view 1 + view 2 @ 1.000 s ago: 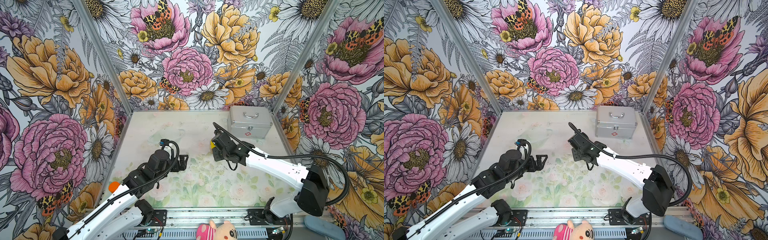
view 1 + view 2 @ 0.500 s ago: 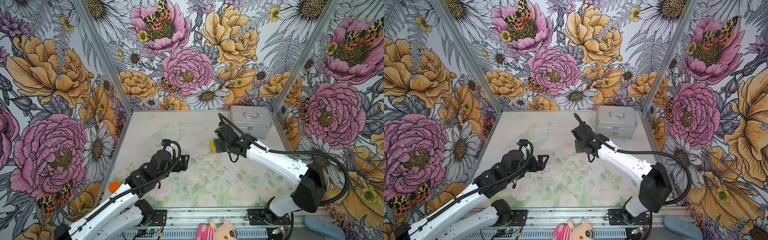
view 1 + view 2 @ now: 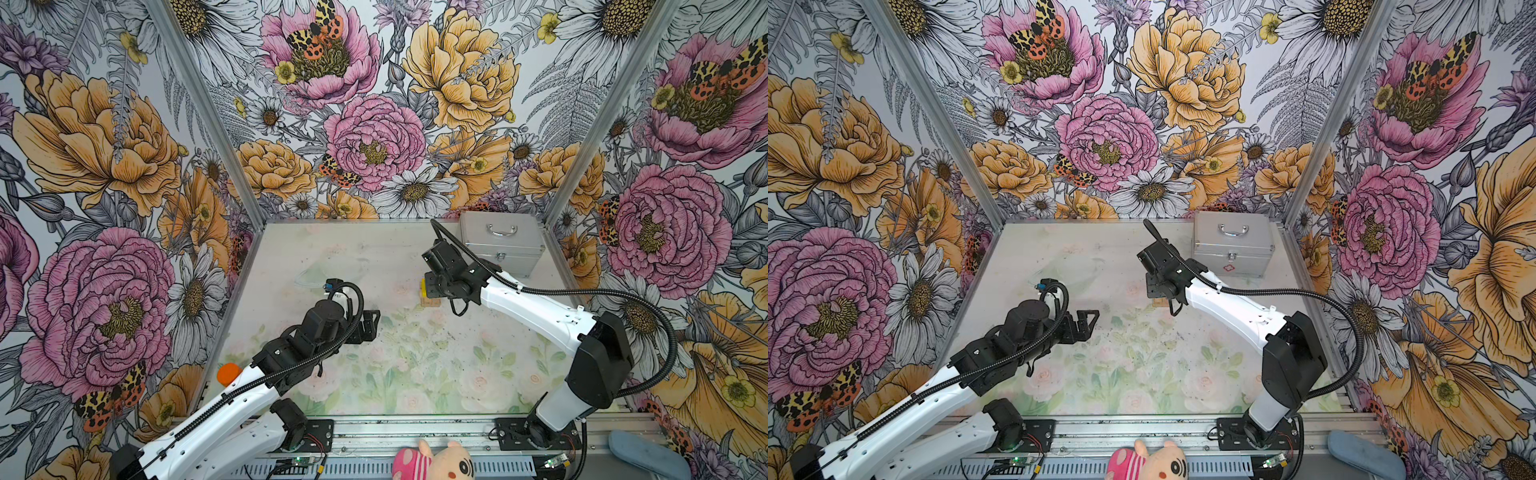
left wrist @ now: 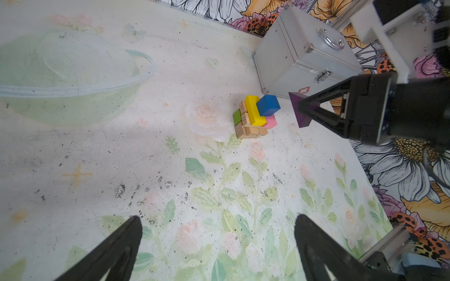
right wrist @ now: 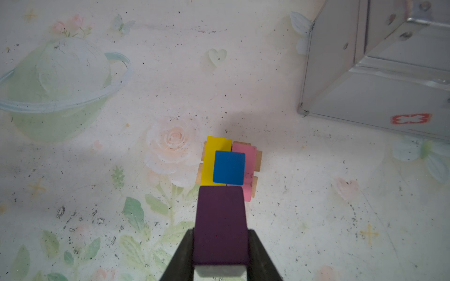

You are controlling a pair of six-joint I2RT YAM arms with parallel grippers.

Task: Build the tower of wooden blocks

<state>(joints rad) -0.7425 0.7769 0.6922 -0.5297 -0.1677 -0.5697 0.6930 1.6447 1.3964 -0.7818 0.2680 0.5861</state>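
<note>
Found right gripper [image 5: 220, 232] clamped on purple block [image 5: 220, 211] close beside tower [image 4: 253, 119] near table's [image 3: 291, 257] middle; left gripper [image 4: 218, 219] spread wide.

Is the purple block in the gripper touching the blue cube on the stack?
Apart. The left wrist view shows a plain gap between the purple block and the blue cube.

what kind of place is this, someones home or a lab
Most likely a robot test cell, not a home: a left arm and right arm bolted to an aluminium rail, floral printed panels walling in a small table, and props such as a block tower and a silver case.
</note>
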